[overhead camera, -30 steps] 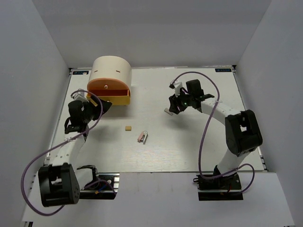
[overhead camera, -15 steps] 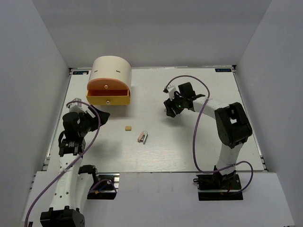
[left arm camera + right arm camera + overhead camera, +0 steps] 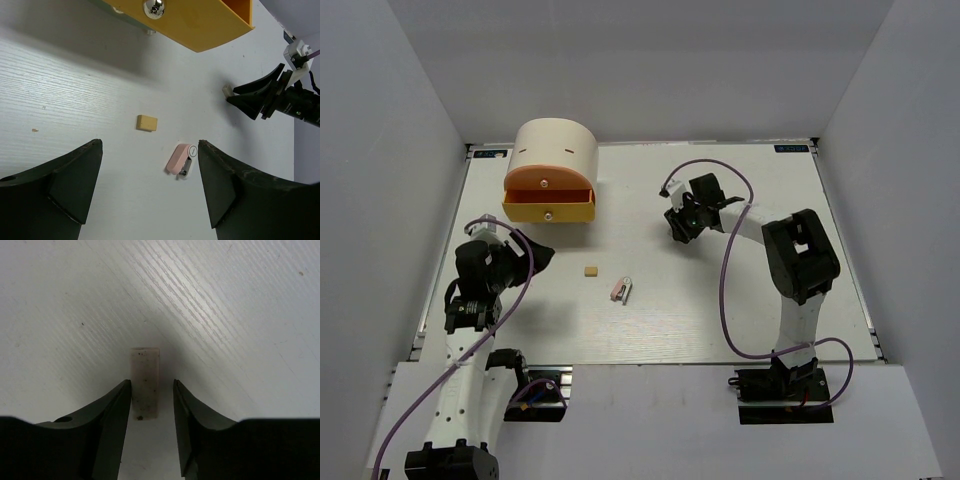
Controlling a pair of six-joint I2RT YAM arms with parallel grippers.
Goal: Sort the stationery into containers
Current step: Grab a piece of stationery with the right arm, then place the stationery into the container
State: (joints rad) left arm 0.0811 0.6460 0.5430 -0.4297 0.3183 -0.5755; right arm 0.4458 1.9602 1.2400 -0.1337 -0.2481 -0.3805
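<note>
Erasers: two counted, a pale grey eraser (image 3: 145, 382) and a tan eraser (image 3: 590, 270).
Clip: one pinkish-white clip (image 3: 621, 290), near the tan eraser, not touching.
Container: one cream cylindrical box (image 3: 555, 150), back left of the table (image 3: 770, 300); orange drawer (image 3: 548, 182) shut and yellow drawer (image 3: 550, 212) open.
Grey eraser axis: long axis ran parallel to the fingers, far end pointing away from the wrist; flat on the table.
Grey eraser position: between the right gripper (image 3: 151, 384) fingertips, far end beyond them; one finger at its edge, a thin gap at the other.
Right gripper fingers: narrowly spread, not pinching.
Left gripper (image 3: 150, 150) fingers: widely spread over bare table.
</note>
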